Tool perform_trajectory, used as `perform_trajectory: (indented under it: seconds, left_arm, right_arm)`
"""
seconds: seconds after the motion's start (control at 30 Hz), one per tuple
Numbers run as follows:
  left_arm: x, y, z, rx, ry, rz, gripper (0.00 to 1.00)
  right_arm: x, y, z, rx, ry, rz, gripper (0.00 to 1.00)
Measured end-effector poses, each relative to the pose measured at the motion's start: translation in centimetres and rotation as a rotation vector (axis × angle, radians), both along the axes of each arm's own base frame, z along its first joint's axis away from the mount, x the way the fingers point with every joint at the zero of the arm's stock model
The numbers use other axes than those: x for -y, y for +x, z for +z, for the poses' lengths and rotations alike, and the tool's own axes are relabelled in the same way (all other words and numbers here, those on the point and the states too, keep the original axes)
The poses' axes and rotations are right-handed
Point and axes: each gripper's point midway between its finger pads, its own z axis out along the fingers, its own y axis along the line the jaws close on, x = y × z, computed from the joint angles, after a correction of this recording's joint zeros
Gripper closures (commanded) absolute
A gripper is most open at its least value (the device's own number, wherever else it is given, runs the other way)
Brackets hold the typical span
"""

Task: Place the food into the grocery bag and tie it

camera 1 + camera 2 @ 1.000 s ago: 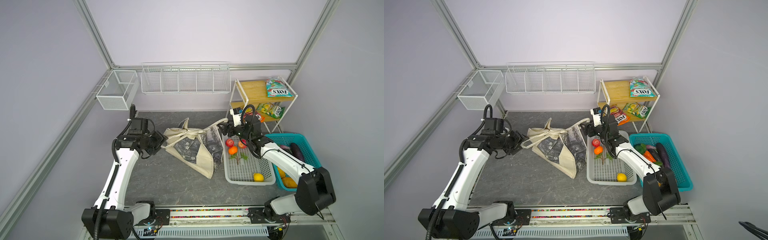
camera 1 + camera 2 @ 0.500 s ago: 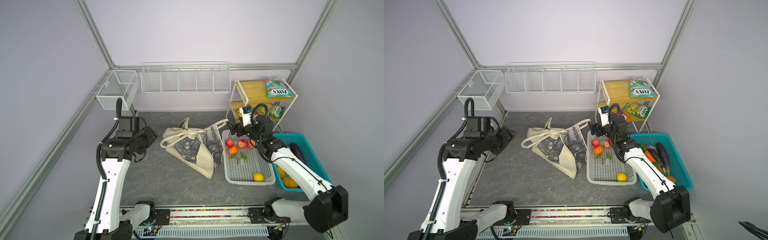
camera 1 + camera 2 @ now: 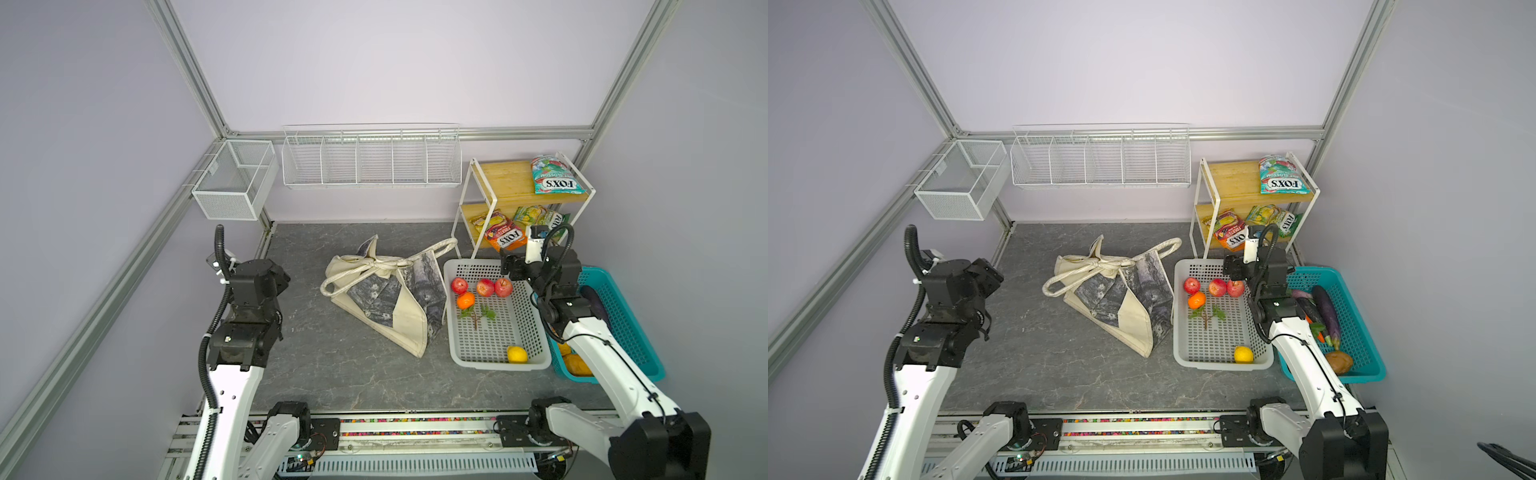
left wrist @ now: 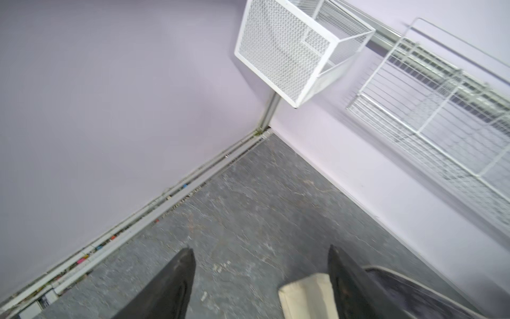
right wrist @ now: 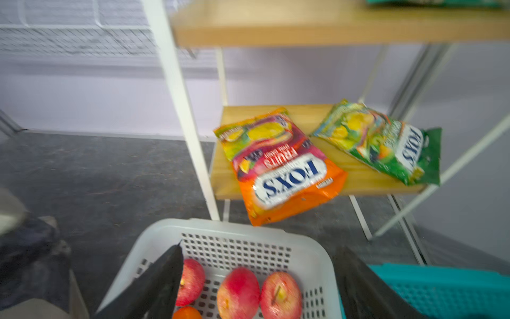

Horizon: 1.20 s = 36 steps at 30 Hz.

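The grocery bag (image 3: 386, 303) (image 3: 1121, 303), a cream tote with a grey printed panel, lies slumped mid-table with its handles (image 3: 384, 264) twisted into a knot. Three red apples (image 3: 485, 286) (image 5: 238, 292), an orange and a yellow fruit (image 3: 516, 354) sit in the white basket. A teal FOX'S packet (image 3: 555, 174) lies on the top shelf. My left gripper (image 4: 260, 254) (image 3: 281, 276) stands open and empty left of the bag, a cream bag corner (image 4: 306, 292) beside one finger. My right gripper (image 5: 260, 247) (image 3: 510, 268) hangs open above the apples.
The white perforated basket (image 3: 498, 366) stands right of the bag, and a teal basket (image 3: 1366, 332) of eggplants and vegetables lies beyond it. The shelf rack (image 3: 490, 195) holds orange and green packets (image 5: 287, 171) low down. Wire baskets (image 3: 370, 158) hang on the back wall.
Both grippers have drawn away from the bag: the left back toward the left wall, the right over the white basket's far end. The bag lies where it was.
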Motion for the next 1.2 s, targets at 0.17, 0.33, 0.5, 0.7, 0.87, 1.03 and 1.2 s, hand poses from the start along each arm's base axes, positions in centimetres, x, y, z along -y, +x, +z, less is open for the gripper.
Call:
perform_trajectory:
  seconds: [0.17, 0.33, 0.5, 0.7, 0.87, 1.03, 1.2]
  left_arm:
    - [-1.8, 1.1, -4.3, -0.071, 0.152, 0.086, 0.13]
    - [-2.4, 1.7, -8.7, -0.138, 0.244, 0.106, 0.10]
    - [-2.4, 2.0, -12.9, -0.152, 0.309, 0.078, 0.09]
    - [-2.4, 2.3, -14.9, -0.138, 0.336, 0.073, 0.09]
    - [-2.7, 2.6, -15.4, -0.095, 0.337, 0.080, 0.08]
    - [-2.9, 3.1, -18.0, -0.114, 0.326, 0.053, 0.08]
    - [-1.9, 4.4, -18.9, -0.100, 0.315, -0.016, 0.09]
  right_arm:
    - [3.1, -0.7, -4.4, -0.055, -0.012, -0.106, 0.12]
    - [4.9, -0.2, -7.3, -0.066, 0.003, -0.176, 0.12]
    - [5.4, 0.5, -11.1, -0.108, 0.001, -0.198, 0.12]
    - [5.6, 0.6, -12.6, -0.115, -0.002, -0.204, 0.12]
    - [5.9, -0.2, -13.3, -0.077, -0.008, -0.208, 0.12]
    - [5.9, 1.6, -13.0, 0.006, -0.018, -0.195, 0.12]
    - [5.6, 2.1, -12.3, 0.101, -0.024, -0.173, 0.12]
